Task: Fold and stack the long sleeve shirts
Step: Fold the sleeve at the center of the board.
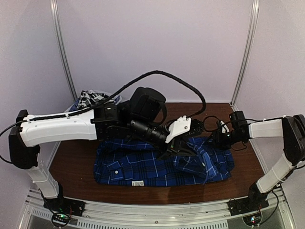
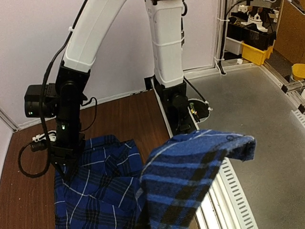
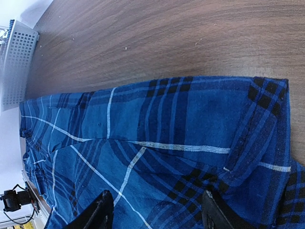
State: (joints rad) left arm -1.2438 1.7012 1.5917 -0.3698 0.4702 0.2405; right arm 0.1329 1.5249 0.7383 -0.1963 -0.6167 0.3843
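Note:
A royal blue and navy plaid shirt (image 1: 143,167) lies spread on the brown table. My left gripper (image 1: 177,149) reaches across over its middle and is shut on a sleeve cuff (image 2: 200,162), holding it lifted; the cloth hides the fingers in the left wrist view. My right gripper (image 1: 215,138) is open, low over the shirt's right back part (image 3: 157,124), with both fingertips (image 3: 102,212) just above the cloth and nothing between them. A black-and-white checked shirt (image 1: 90,99) lies bunched at the back left.
A white mesh basket (image 3: 16,52) stands at the back left, by the checked shirt. The table (image 1: 71,162) has a metal rail (image 1: 157,210) along its near edge. The right arm's base (image 2: 178,105) stands at the table's right near corner.

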